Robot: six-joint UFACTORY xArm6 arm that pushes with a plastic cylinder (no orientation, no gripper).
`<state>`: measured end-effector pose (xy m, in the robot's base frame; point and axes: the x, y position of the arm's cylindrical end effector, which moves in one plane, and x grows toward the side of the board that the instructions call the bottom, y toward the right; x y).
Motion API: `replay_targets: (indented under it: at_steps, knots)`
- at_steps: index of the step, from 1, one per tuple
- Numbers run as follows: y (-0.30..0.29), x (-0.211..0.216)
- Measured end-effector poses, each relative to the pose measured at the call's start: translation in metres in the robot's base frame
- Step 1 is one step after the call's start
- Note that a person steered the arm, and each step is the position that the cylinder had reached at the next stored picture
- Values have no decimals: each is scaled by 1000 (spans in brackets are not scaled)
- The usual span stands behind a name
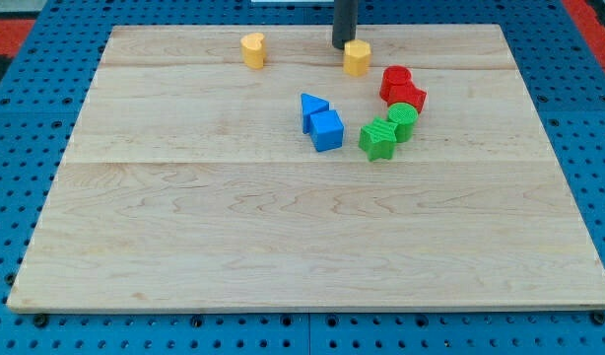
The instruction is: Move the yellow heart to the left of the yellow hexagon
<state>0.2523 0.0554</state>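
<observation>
A pale wooden counter (283, 247), its grain running in long planks from the view's left to the view's right, sits on a blue perforated base (17, 128) whose holes form a regular grid; no writing or brand mark can be read anywhere. The near half of the counter holds nothing. Toward the middle, a blue plastic cube (327, 130) touches a blue triangular block (311, 107) just behind it. To their right, a green star-shaped block (377, 139) with ribbed sides touches a green round block (402, 121), and behind these a red block (409, 98) of unclear shape presses against a second red block (395, 79), also hard to make out. Farther back, near the view's top, the yellow hexagon block (357, 57) stands right of centre. My tip (343, 44), the lower end of a straight dark rod, sits at the hexagon's far left edge, touching or nearly so. The yellow heart-shaped block (253, 49) stands well apart to the left of the hexagon, at about the same depth. There is no gripper here to be spread or pressed together, only the rod.
</observation>
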Motion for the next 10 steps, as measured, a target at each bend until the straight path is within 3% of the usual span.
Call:
replay_targets:
  at_steps: [1,3,4,5,6,7,8,9,10]
  knots:
    - [2,26]
    - [-95,19]
    - [-112,-43]
    - [-157,-60]
    - [-222,-40]
    - [-175,-20]
    - [-194,-53]
    - [-129,-34]
    - [-63,28]
